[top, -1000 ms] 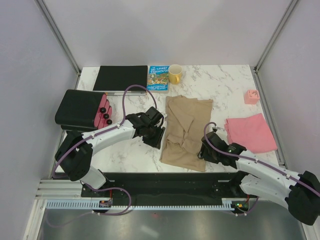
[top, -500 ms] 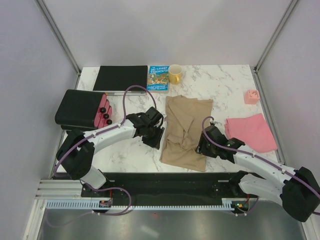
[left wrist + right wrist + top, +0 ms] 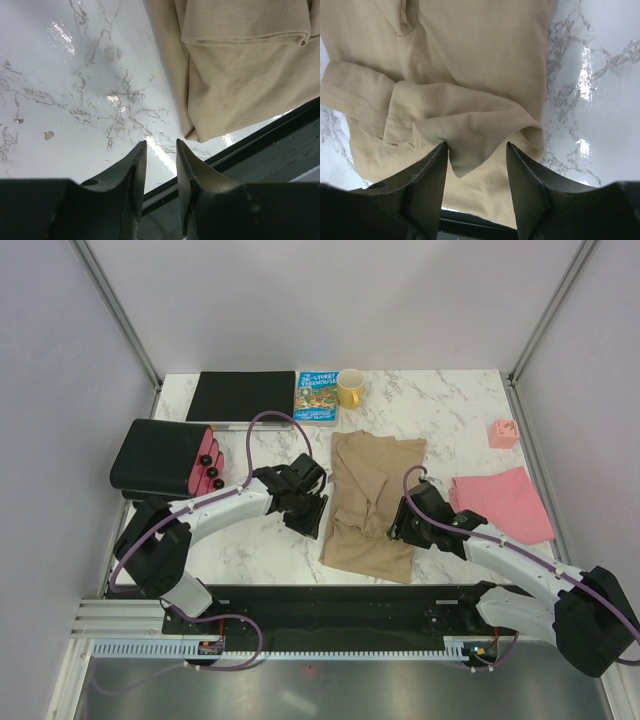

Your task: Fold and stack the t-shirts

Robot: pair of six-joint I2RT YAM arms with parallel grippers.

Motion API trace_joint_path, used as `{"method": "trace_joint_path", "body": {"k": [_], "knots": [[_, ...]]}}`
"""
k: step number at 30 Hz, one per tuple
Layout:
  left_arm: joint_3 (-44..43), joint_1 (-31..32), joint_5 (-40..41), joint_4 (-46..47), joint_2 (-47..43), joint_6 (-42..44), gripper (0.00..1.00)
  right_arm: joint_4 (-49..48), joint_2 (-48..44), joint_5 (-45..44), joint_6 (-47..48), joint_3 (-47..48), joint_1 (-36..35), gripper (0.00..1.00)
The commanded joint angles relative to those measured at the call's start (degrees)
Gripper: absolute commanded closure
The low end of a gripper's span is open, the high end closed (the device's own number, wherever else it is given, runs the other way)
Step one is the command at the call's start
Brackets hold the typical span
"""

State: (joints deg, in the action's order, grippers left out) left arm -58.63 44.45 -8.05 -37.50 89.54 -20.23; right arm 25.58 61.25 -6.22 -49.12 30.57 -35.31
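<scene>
The tan t-shirt (image 3: 370, 495) lies crumpled and partly folded lengthwise in the middle of the marble table (image 3: 450, 405). The pink t-shirt (image 3: 500, 502) lies flat to its right. My right gripper (image 3: 400, 525) is at the tan shirt's near right edge, about half open. In the right wrist view a loose stitched flap of the tan t-shirt (image 3: 470, 135) sits between the fingertips of that gripper (image 3: 476, 146). My left gripper (image 3: 310, 512) hovers just left of the tan shirt's near left edge. In the left wrist view the gripper (image 3: 161, 145) is open with bare marble between its fingers, and the tan t-shirt (image 3: 240, 75) lies beyond.
A black drawer box with a pink face (image 3: 165, 460) stands at the left. At the back are a flat black pad (image 3: 240, 395), a blue book (image 3: 317, 395) and a yellow mug (image 3: 351, 388). A small pink block (image 3: 503, 432) sits at the far right. A black strip (image 3: 265, 135) borders the table's near edge.
My right gripper has moved left and away from me onto the tan shirt's near right edge. The left gripper has barely moved.
</scene>
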Motion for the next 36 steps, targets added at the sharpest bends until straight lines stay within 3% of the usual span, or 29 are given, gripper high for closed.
{"method": "trace_joint_path", "body": {"k": [1,4,5,6,7,11,21,26,30,36], "knots": [[-0.8,-0.3,-0.9,1.5,1.0,1.9,0.63,-3.6,2.5,1.2,1.0,2.8,0.5,0.42],[-0.6,-0.4,-0.8,1.5,1.0,1.9,0.63,-4.6,3.2,1.1,0.6,2.7,0.6,0.5],[-0.6,-0.5,-0.8,1.5,1.3,1.9,0.63,-4.8,3.1,0.3,0.4,2.7,0.6,0.57],[-0.4,-0.5,-0.9,1.5,1.2,1.9,0.63,-4.8,3.0,-0.2,-0.1,2.7,0.6,0.76],[-0.3,-0.5,-0.8,1.4,1.3,1.9,0.63,-4.6,2.6,-0.7,-0.3,3.0,0.6,0.83],[-0.1,-0.5,-1.3,1.5,1.8,1.9,0.64,-4.3,1.8,-2.6,-0.6,4.1,0.9,0.92],[-1.2,-0.5,-1.4,1.5,2.7,1.9,0.64,-1.0,2.7,-6.8,-0.4,9.9,4.1,0.91],[-1.7,-0.5,-1.6,1.5,2.8,1.9,0.64,-0.4,6.9,-6.6,0.6,12.1,5.3,0.8],[-2.6,-0.7,-1.3,1.1,2.6,2.0,0.64,0.5,12.0,-6.6,0.7,12.9,5.7,0.64],[-4.6,-0.9,-1.9,1.0,3.4,2.3,0.63,2.1,14.9,-10.1,-0.7,13.4,6.0,0.62]]}}
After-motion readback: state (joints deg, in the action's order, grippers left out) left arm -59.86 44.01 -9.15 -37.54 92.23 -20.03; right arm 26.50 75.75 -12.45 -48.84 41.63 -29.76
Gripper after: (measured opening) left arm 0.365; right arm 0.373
